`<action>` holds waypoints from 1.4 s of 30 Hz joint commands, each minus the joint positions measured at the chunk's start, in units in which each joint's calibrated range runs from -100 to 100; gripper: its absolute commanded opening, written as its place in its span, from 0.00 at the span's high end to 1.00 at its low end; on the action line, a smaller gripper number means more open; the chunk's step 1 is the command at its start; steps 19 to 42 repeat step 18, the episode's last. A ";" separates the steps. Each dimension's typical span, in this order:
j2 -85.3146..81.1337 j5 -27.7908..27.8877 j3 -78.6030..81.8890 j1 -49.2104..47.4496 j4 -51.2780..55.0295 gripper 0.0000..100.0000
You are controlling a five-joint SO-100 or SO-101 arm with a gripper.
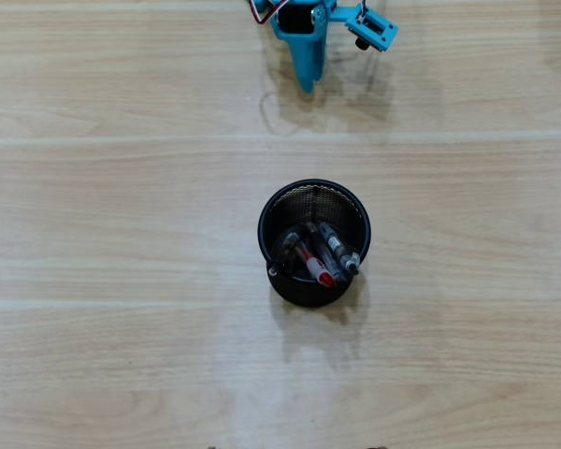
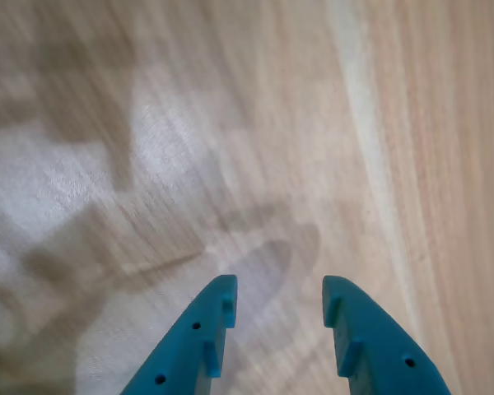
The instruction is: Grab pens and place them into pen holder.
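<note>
Pens (image 1: 323,257) are sitting inside the cup (image 1: 277,213), tips leaning toward its lower rim. Gripper (image 2: 278,300) is hanging well above the cup in overhead view, fingers apart, holding nothing, over bare table (image 1: 93,187).

A light wooden table (image 1: 122,187) with long grain lines is filling the whole overhead view, and pale bands are running across it from left to right. Soft light is falling from above and is making faint grey shadows on the wood. In the wrist view the same surface is showing blurred, with a whitish glare patch (image 2: 58,181) on its left part.
</note>
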 commanded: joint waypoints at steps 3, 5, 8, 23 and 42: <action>-0.25 -5.85 2.54 0.27 -1.05 0.87; -0.25 -8.51 3.44 0.27 -1.05 0.87; -0.17 -13.27 3.71 0.19 -0.28 0.87; 0.51 -15.78 3.80 -0.22 -0.19 0.87; 0.51 -15.78 3.80 -0.22 -0.19 0.87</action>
